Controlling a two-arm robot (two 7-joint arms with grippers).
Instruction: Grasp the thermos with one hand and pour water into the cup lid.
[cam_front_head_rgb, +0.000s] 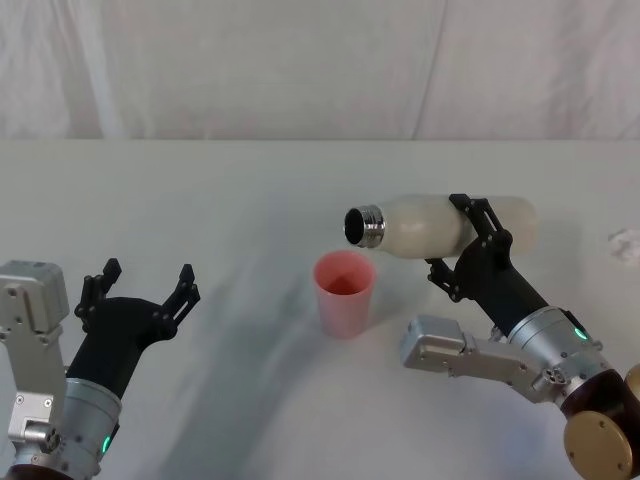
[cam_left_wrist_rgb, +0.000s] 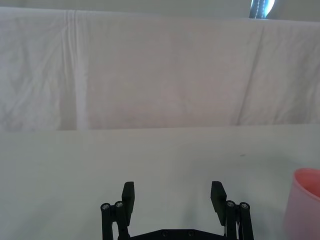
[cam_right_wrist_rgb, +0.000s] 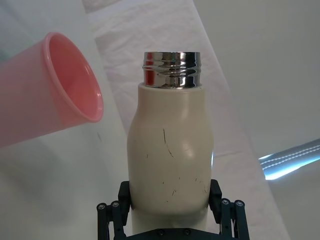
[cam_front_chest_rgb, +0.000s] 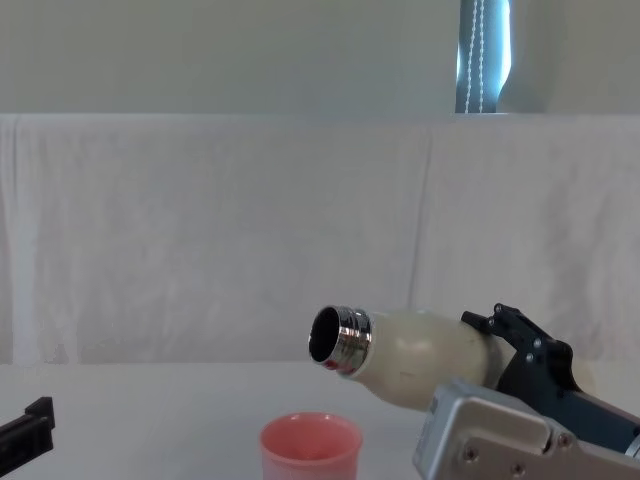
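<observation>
**Thermos tipped over cup**

Right gripper clamps the thermos near-horizontal, its steel neck above the upright cup mid-table. Left gripper hovers spread wide and empty, well apart at left. White cloth backdrop behind.

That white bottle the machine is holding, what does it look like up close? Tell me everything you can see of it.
The thermos is a cream-white matte bottle with rounded shoulders and a shiny silver threaded neck, its cap off and its mouth open. Fine dark scratches mark its body. The right gripper clamps it around the middle, holding it in the air tipped almost horizontal. Its mouth points toward the robot's left, just above the pink cup lid, not touching it. No water is visible pouring.
</observation>
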